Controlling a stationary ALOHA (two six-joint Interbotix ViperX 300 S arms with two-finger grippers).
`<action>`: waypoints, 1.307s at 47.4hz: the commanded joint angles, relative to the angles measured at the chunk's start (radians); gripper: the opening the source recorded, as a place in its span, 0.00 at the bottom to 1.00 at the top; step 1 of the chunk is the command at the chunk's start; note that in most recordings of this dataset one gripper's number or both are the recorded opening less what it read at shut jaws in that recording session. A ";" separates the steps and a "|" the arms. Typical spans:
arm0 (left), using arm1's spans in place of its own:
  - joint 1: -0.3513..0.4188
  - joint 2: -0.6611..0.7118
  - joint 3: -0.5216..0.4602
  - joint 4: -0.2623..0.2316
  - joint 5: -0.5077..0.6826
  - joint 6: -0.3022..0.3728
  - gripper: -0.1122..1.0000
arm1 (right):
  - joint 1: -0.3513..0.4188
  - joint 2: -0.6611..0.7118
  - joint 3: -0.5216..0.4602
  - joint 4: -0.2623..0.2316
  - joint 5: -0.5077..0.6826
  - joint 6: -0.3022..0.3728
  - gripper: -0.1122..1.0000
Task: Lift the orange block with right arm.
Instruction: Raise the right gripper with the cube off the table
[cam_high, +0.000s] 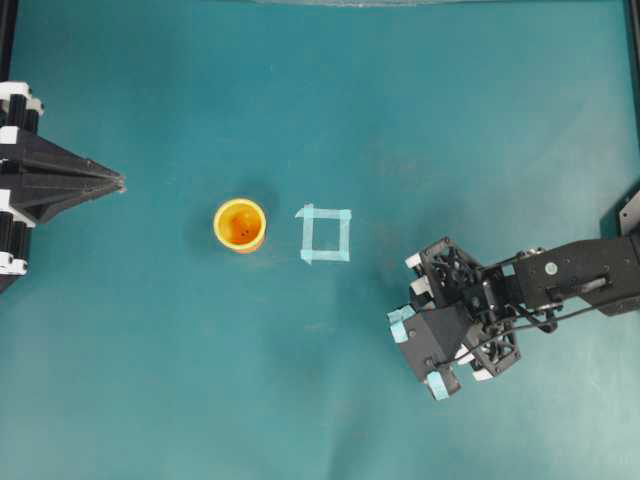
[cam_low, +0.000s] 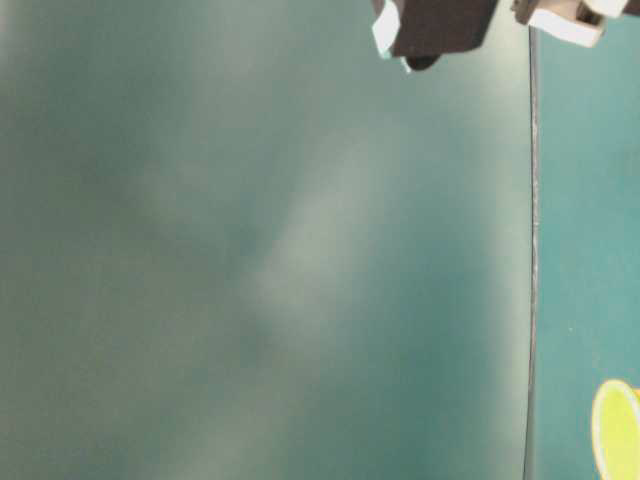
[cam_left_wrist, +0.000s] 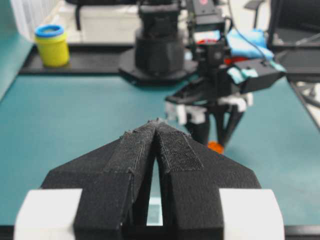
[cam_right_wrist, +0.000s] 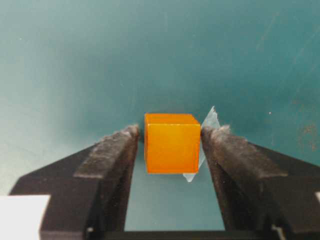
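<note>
- Left fingers (cam_left_wrist: 156, 131) are pressed together, holding nothing.
- Right fingers (cam_right_wrist: 170, 137) straddle the orange block (cam_right_wrist: 171, 143) on the desk (cam_right_wrist: 100, 60), nearly touching it, not visibly clamped.
- Uneven contact could twist or push the block aside.
- A weak squeeze might drop it on lifting.

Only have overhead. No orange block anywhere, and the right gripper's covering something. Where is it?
Observer: Under the right gripper. The right wrist view shows the orange block between its fingers.
Operator: Clamped?
Observer: Can't tell. The fingers flank both sides closely, and a sliver of gap may remain on one side.
Operator: Off the table?
Observer: Doesn't look like it. In the left wrist view the block shows low under the gripper, at mat level.
Operator: Left gripper?
Observer: The left gripper has its fingers pressed together, with nothing between them.
</note>
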 joint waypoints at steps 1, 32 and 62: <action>0.000 0.008 -0.029 0.003 -0.003 0.002 0.12 | 0.006 -0.011 -0.008 0.003 -0.006 0.002 0.58; 0.000 0.009 -0.029 0.003 -0.003 0.002 0.12 | 0.006 -0.037 -0.043 0.003 0.034 0.009 0.47; 0.000 0.009 -0.029 0.003 -0.003 0.002 0.12 | 0.006 -0.170 -0.087 0.002 0.218 0.009 0.47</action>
